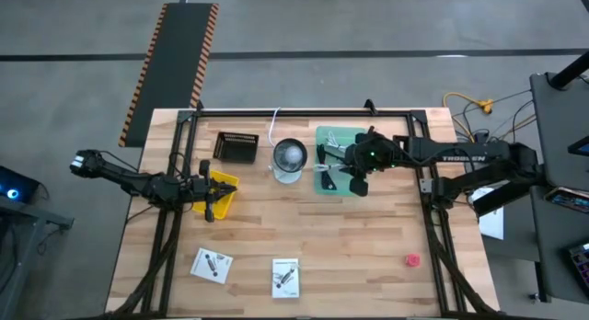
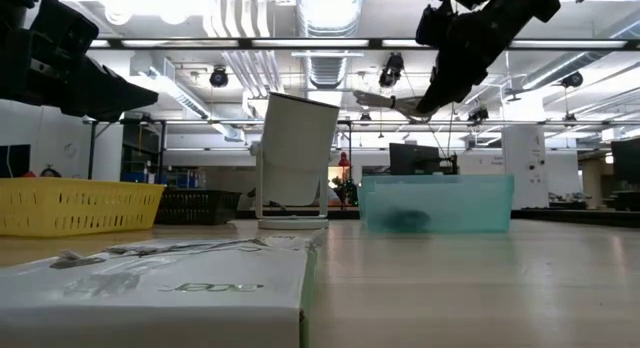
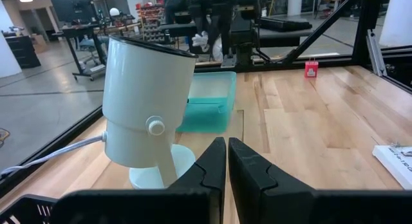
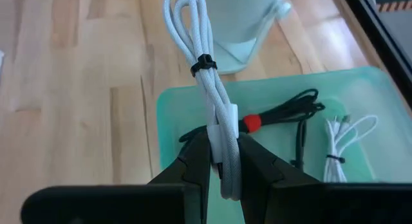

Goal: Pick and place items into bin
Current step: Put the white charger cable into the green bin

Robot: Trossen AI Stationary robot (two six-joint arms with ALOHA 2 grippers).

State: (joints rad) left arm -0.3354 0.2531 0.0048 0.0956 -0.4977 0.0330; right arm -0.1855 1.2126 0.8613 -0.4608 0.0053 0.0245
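The right gripper (image 4: 222, 161) fingers clamp a white cable bundle (image 4: 205, 82) above the teal bin (image 4: 360, 102), which already holds cables. The left gripper (image 3: 226, 169) fingers are closed and empty. Two cards (image 1: 212, 265) and a pink-red lump (image 1: 411, 260) remain on the tabletop (image 1: 368, 256).

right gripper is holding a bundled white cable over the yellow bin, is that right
Not quite. The right gripper does hold the bundled white cable, but over the teal bin, not the yellow one. The right wrist view shows this; the yellow bin sits by the left arm.

We look straight down from overhead and level from table height; both views share the translucent teal plastic bin (image 1: 339, 159) (image 2: 436, 203).
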